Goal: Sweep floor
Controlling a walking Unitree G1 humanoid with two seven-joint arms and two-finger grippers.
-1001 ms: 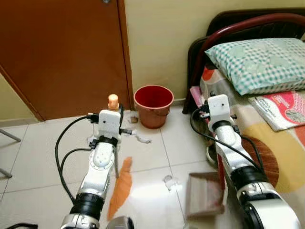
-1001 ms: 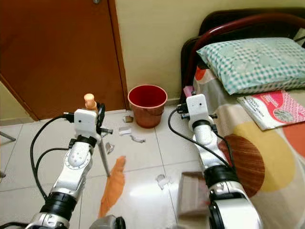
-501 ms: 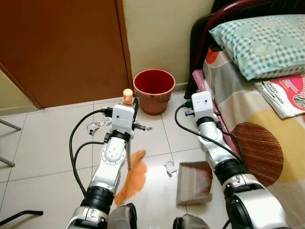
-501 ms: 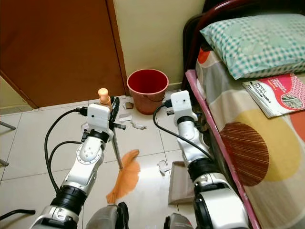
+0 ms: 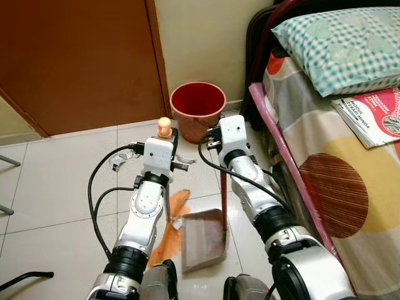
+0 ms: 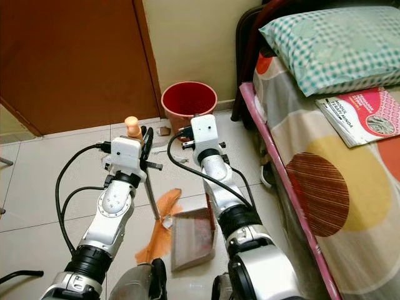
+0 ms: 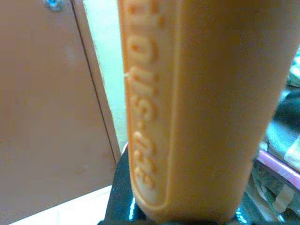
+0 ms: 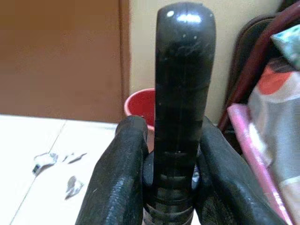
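Left gripper point(image 6: 145, 145) clamps broom point(image 6: 157, 234) — right gripper point(image 8: 172, 185) grips dustpan point(image 5: 203, 239) handle (bristles seemingly touching pan).

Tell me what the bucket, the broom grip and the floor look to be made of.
Bucket: probably plastic; even red colour, thin smooth rim, dull sheen.
Broom grip, held in the left pincer: likely moulded plastic; raised lettering, smooth orange surface.
Floor: glazed ceramic tile by the look; grout lines, glossy reflections.

Home bedroom: bed point(image 5: 350, 187) with checked pillow point(image 5: 337, 47), tiled floor point(image 5: 56, 187), wooden door point(image 5: 81, 62), red bucket point(image 5: 198, 109).
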